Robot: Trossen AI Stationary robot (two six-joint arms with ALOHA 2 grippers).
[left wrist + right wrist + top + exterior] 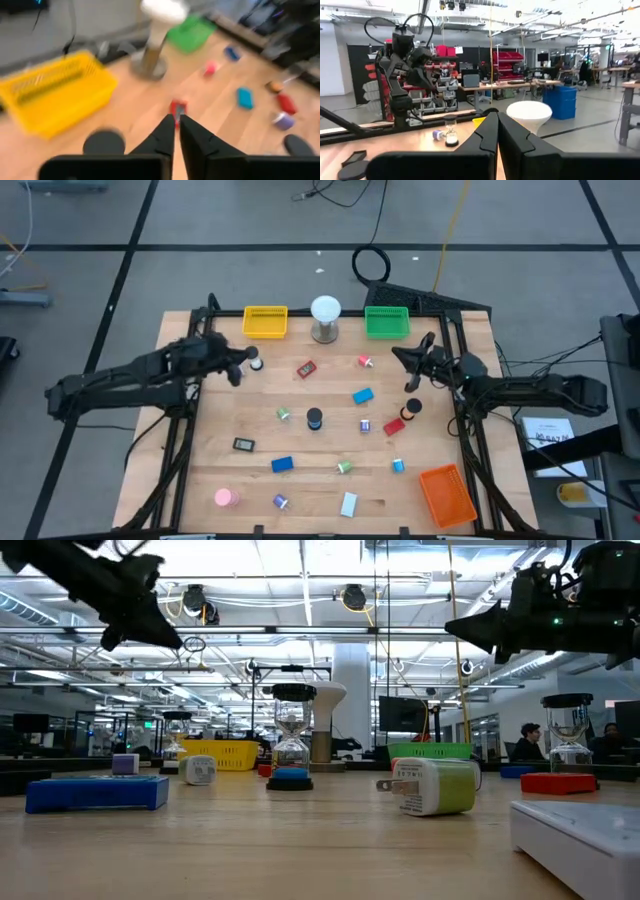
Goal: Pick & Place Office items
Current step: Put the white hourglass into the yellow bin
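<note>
The office items lie scattered flat on the wooden table (pixel 200 480): a red block (pixel 305 368), blue blocks (pixel 362 395) (pixel 281 464), black-ended sand timers (pixel 314 419), green-and-white plug chargers, a pink disc (pixel 224 498) and a white block (pixel 348 503). My left gripper (pixel 238 372) (pixel 177 122) hangs shut above the table's far left, pointing at the red block (pixel 177 107), with nothing between its fingers. Over the far right, my right gripper (pixel 398 355) (pixel 497 120) is raised and shut, also holding nothing.
A yellow tray (pixel 265 321) and a green tray (pixel 387 322) stand at the far edge with a white ball on a metal stand (pixel 325 318) between them. An orange tray (pixel 446 493) sits at the near right corner. People sit in the room behind.
</note>
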